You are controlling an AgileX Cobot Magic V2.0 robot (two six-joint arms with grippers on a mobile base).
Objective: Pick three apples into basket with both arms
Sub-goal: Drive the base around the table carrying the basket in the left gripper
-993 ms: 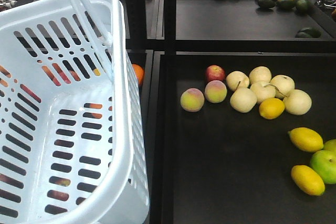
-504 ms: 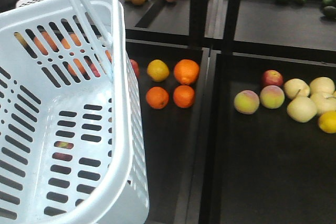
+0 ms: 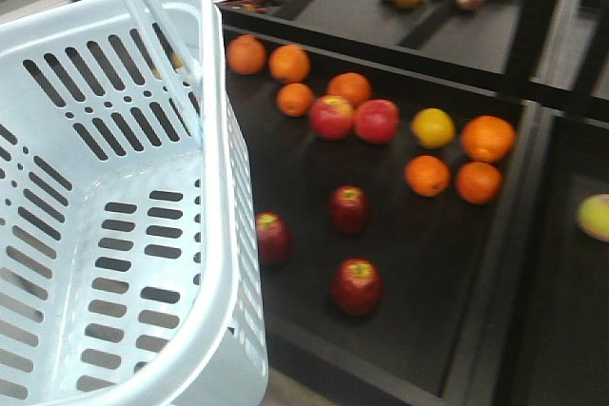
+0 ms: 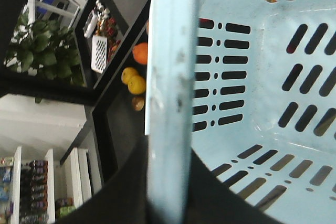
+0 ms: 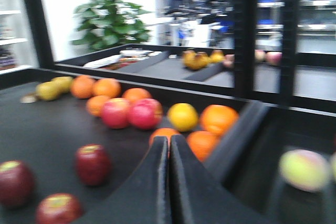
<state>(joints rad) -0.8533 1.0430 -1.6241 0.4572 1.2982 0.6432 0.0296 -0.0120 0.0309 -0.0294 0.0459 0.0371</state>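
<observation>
Starting far left: the left pincer [image 4: 167, 198] is clenched on the hoop handle of the pale blue-white slotted plastic basket [image 3: 226, 187]. In the left wrist view its black fingers [image 4: 126, 192] sit on either side of the flat handle strip. There's just the one basket. In the front view it fills the whole left side and hangs over the left edge of the black shelf tray [image 3: 419, 263].

Next over are the three dark red apples [image 3: 350, 209], all lying on the tray in its near-left part. One is just beside the basket's side wall, one is further in, and one is closest to the front edge. They're near each other but none of them touch.

The right pincer [image 5: 169, 148] is clamped shut on nothing, with its fingers pressed flat together. In the right wrist view all three dark apples lie off to the left of its tips and apart from them. The nearest one sits just left of the fingers, not touching.

Further toward the back edge there are two brighter red apples [image 3: 354, 119] side by side, touching. I count seven oranges [image 3: 288, 63]: four near the back-left corner and three toward the right edge. One round yellow fruit [image 3: 433, 127] sits between the bright pair and the right-hand oranges.

Far right, in the neighbouring tray, there's one yellow-pink peachy fruit [image 3: 595, 217].
</observation>
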